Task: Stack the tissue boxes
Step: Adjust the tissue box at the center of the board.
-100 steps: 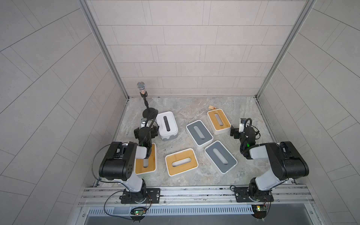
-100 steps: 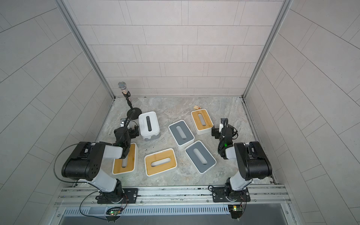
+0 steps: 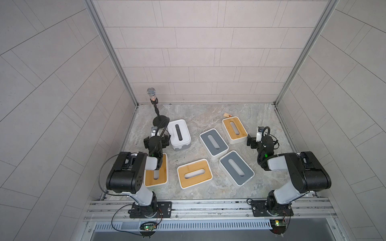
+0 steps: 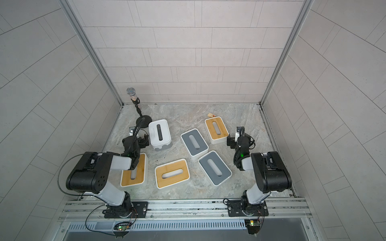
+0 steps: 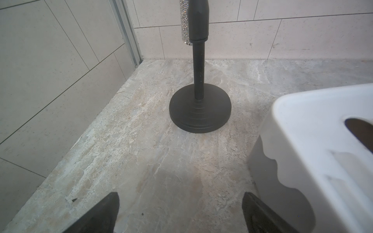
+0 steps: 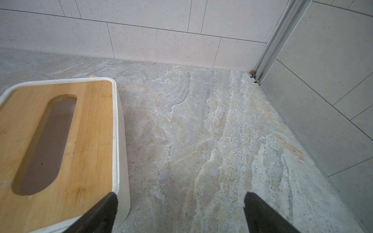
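Left gripper (image 5: 179, 201): jaws spread wide, nothing between them, low over bare tabletop (image 5: 141, 153)
Right gripper (image 6: 180, 199): jaws spread wide, empty; one fingertip (image 6: 110, 203) overlaps the near corner of the right bamboo box (image 6: 88, 131), contact cannot be told
White box (image 3: 179, 134): wavy grey base, left of centre in both top views, just beside the left gripper; fills the right edge of the left wrist view
Upper grey box (image 3: 213, 144): centre of frame in both top views, slot running diagonally
Lower grey box (image 3: 237, 168): below and right of the upper grey box, corners just beside each other
Middle bamboo box (image 3: 194, 173): lower centre, apart from its neighbours
Left bamboo box (image 3: 150, 179): lower left, partly covered by the left arm (image 3: 129, 173)
Right bamboo box, top views: right of centre, upper end near the wooden block (image 3: 227, 114)
Stacking: all six lie singly on the tabletop, none on another
Microphone stand (image 3: 160, 121): upright, upper left of the tabletop, its round base just beside the white box
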You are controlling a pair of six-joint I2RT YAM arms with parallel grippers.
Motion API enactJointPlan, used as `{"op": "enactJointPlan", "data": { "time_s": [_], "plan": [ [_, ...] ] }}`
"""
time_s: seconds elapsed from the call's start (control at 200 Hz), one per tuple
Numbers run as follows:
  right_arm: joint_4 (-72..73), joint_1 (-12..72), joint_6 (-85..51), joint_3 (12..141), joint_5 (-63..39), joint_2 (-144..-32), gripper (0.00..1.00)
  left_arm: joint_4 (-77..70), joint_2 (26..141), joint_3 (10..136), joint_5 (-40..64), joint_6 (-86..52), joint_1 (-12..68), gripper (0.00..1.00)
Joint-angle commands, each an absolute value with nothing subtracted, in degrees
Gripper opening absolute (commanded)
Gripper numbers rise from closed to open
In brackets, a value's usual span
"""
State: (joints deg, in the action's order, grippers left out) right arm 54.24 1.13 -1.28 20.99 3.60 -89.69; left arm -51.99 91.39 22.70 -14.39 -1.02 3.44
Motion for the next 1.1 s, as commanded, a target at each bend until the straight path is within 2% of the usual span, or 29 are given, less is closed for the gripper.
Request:
{"op": "enactJointPlan", "data": {
  "time_s": [0.0, 0.57, 0.756, 0.931, 1.021, 1.091],
  "plan": [
    [55.4, 1.5, -0.5, 20.9, 3.8, -90.2, 0.99, -52.9, 90.9, 22.8, -14.3, -0.7, 3.4, 1.00],
    [55.6, 1.4, -0.5, 20.7, 3.9, -90.2, 0.99, -53.2, 90.7, 22.5, -14.5, -0.8, 3.5, 1.00],
    [57.0, 2.0, -0.7, 18.1, 6.7, -86.0, 0.99, -60.1, 88.6, 18.1, -16.7, -1.8, 3.5, 1.00],
    [44.4, 2.0, -2.2, 19.9, 7.7, -76.3, 0.99, -61.1, 81.7, 13.8, -17.6, -2.0, 3.6, 1.00],
    [36.8, 2.0, -5.3, 22.4, 9.2, -72.7, 0.99, -55.0, 76.4, 14.3, -17.1, -2.3, 3.6, 1.00],
    [30.9, 1.9, -12.8, 24.7, 12.8, -70.6, 0.99, -47.7, 71.5, 15.6, -17.8, -4.1, 3.6, 1.00]
  ]
}}
